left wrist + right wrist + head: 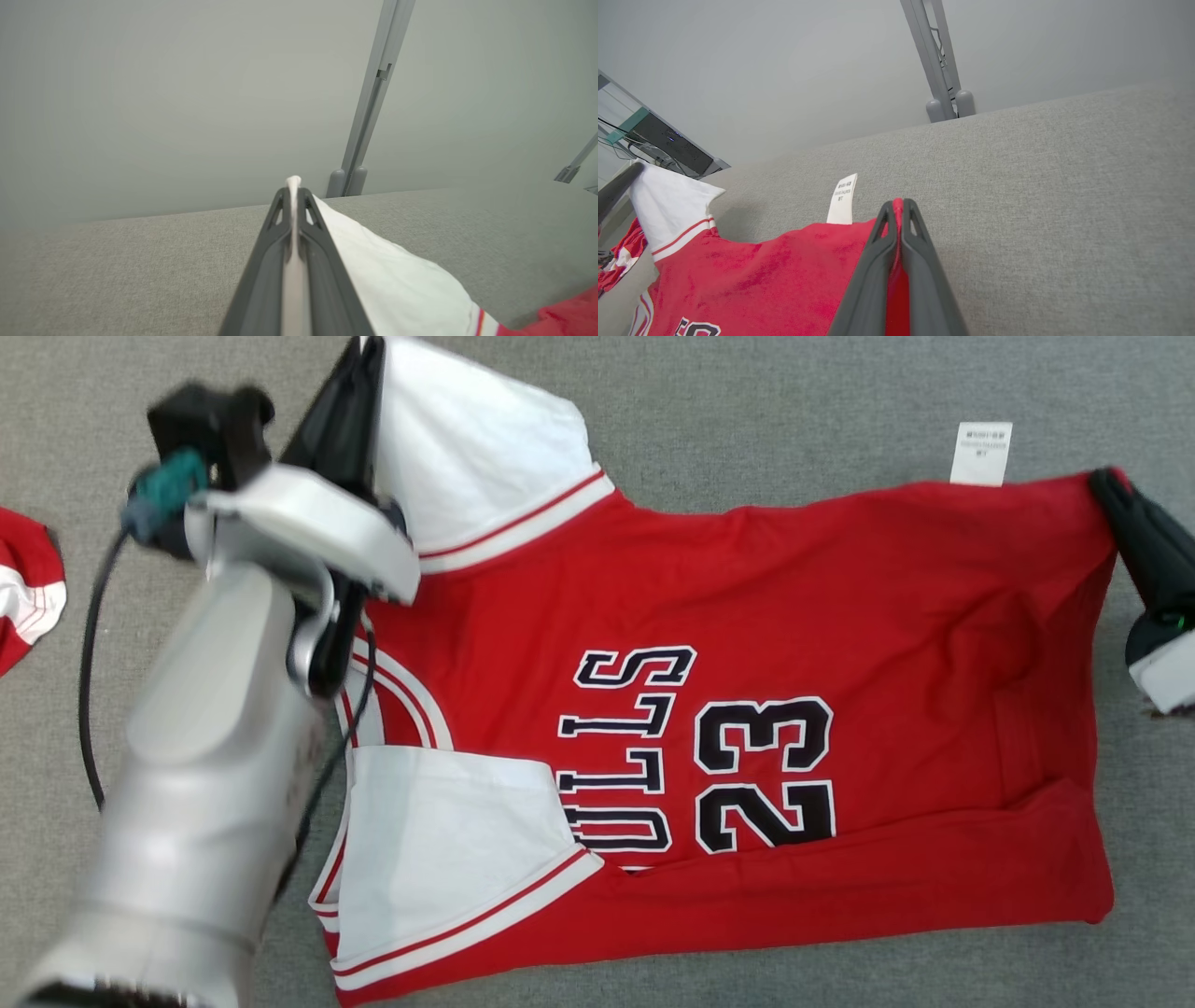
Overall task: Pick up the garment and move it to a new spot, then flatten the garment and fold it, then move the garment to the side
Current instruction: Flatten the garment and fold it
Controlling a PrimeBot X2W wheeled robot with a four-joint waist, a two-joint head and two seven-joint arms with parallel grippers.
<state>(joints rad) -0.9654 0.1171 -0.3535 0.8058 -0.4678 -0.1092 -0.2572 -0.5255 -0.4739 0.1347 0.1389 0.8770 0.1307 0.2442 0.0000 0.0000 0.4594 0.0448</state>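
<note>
Lying spread across the middle of the grey fabric surface (840, 392), the garment (747, 616) is pinched along its far side: the left gripper (293, 192) is clamped on the white sleeve (476, 457), the right gripper (897, 205) on the red hem corner (1074, 509). Both bites look thin, so a lift could let cloth slip out. The near sleeve (448, 840), folded over the lettering, may bunch further if dragged.

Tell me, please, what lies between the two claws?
In the head view, the red jersey spans it: the left claw pinches a white sleeve, the right claw a red corner.
</note>
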